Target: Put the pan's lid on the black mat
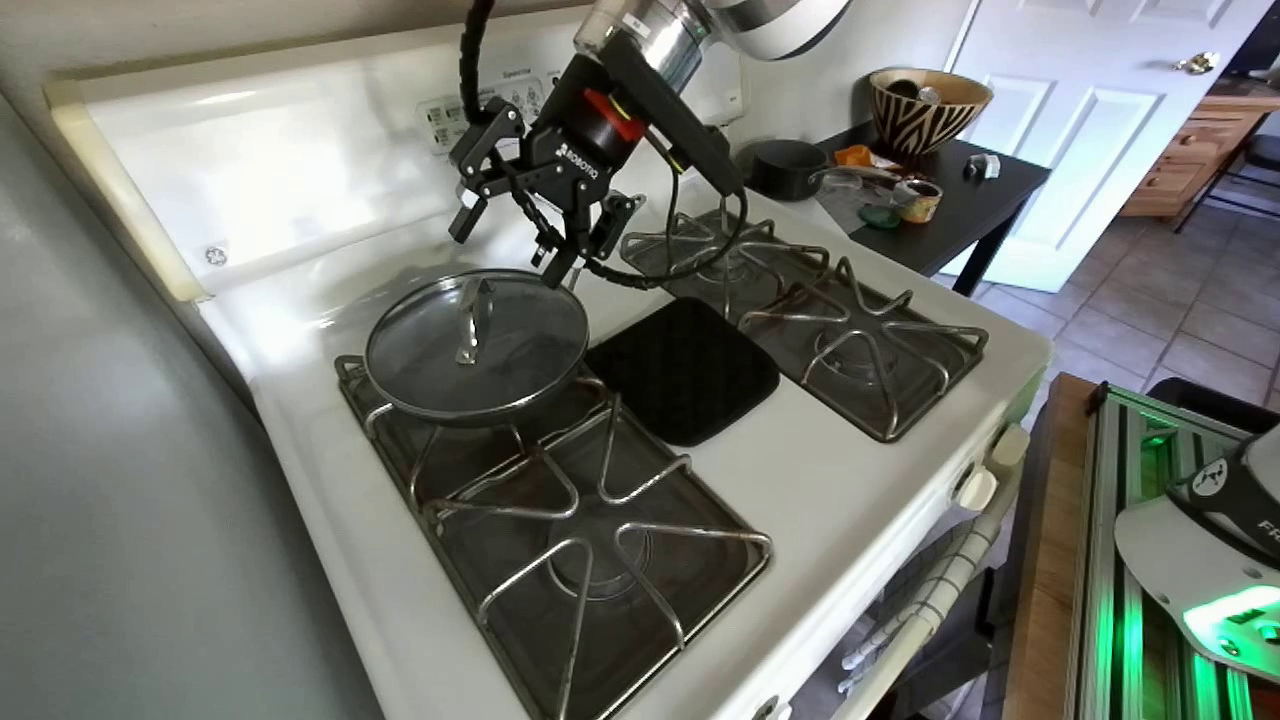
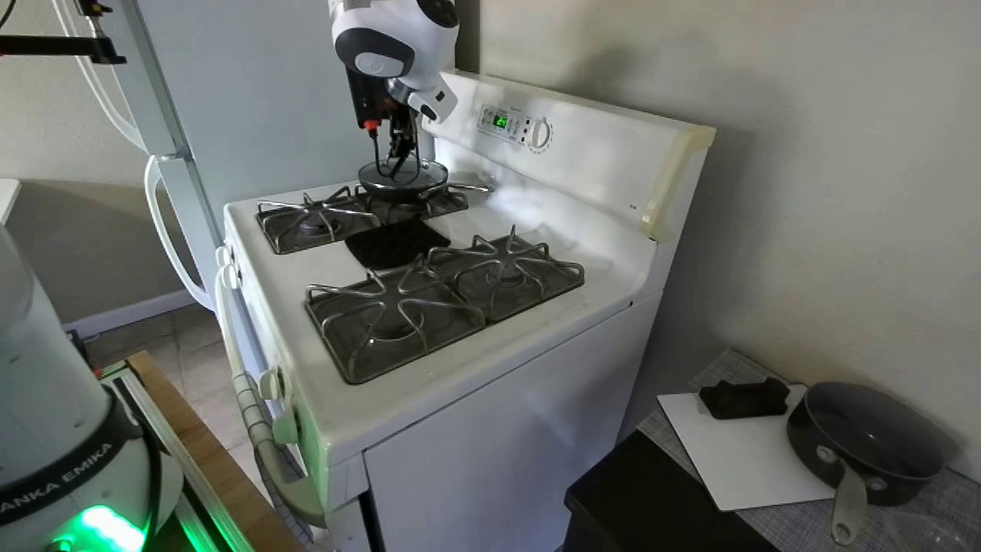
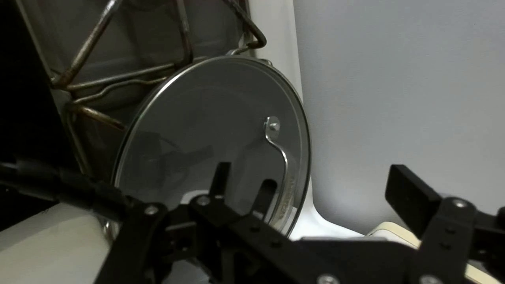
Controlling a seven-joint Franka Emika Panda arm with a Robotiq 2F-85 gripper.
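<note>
The round glass lid [image 1: 425,345] with a metal rim and an arched metal handle lies on the dark frying pan [image 2: 406,194], on a back burner. The lid fills the middle of the wrist view [image 3: 205,106]. The pan's silver handle [image 2: 469,187] points towards the stove's back panel. The black mat [image 1: 690,370] lies flat on the stovetop between the burner pairs, beside the pan; it also shows in the wrist view [image 3: 27,98]. My gripper [image 1: 512,244] is open and empty above the lid's rear side; in the wrist view [image 3: 315,183] the lid's handle is not between the fingers.
Burner grates [image 1: 600,530] stand in front of the pan, and more grates [image 1: 850,340] stand beyond the mat. The stove's back panel [image 1: 300,140] rises behind the gripper. A grey fridge side [image 2: 260,92] borders the stove. A dark pot [image 2: 858,437] stands on a side table.
</note>
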